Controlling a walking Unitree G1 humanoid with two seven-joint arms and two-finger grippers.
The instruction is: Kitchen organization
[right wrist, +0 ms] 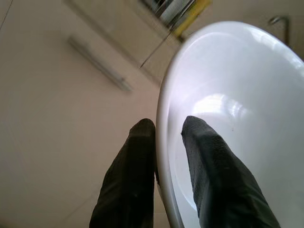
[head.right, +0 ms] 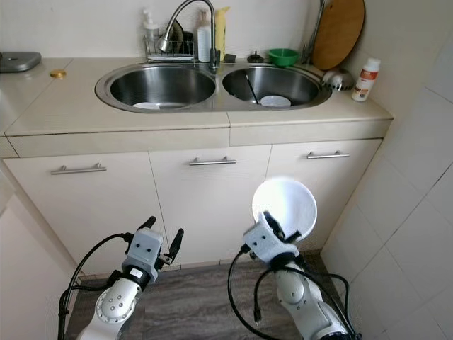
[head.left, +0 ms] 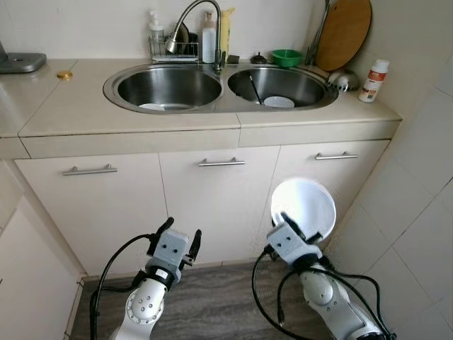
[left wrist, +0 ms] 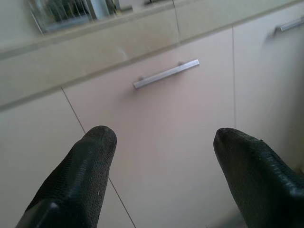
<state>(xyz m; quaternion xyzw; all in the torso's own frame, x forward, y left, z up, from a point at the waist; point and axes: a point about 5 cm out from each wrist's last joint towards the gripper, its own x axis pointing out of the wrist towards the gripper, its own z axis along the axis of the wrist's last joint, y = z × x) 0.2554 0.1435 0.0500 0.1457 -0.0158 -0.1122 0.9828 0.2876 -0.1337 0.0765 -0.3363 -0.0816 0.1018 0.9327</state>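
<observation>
My right gripper [head.left: 294, 228] is shut on the rim of a white bowl [head.left: 306, 205], held low in front of the right cabinet door. The right wrist view shows one black finger on each side of the bowl [right wrist: 237, 109] rim. My left gripper [head.left: 181, 235] stands open and empty, low before the cabinet doors; its two fingers [left wrist: 90, 161] are spread wide, pointing at the middle door. A double steel sink [head.left: 219, 86] sits in the counter above, with a white dish [head.left: 279, 102] in its right bowl and another white dish [head.left: 151, 107] in its left bowl.
Behind the sink are a tap [head.left: 195, 21], a wire rack with bottles [head.left: 173, 44], a green bowl [head.left: 287, 57] and a wooden board [head.left: 345, 32]. A white bottle [head.left: 373, 80] stands at the counter's right end. A tiled wall [head.left: 425, 184] closes the right side.
</observation>
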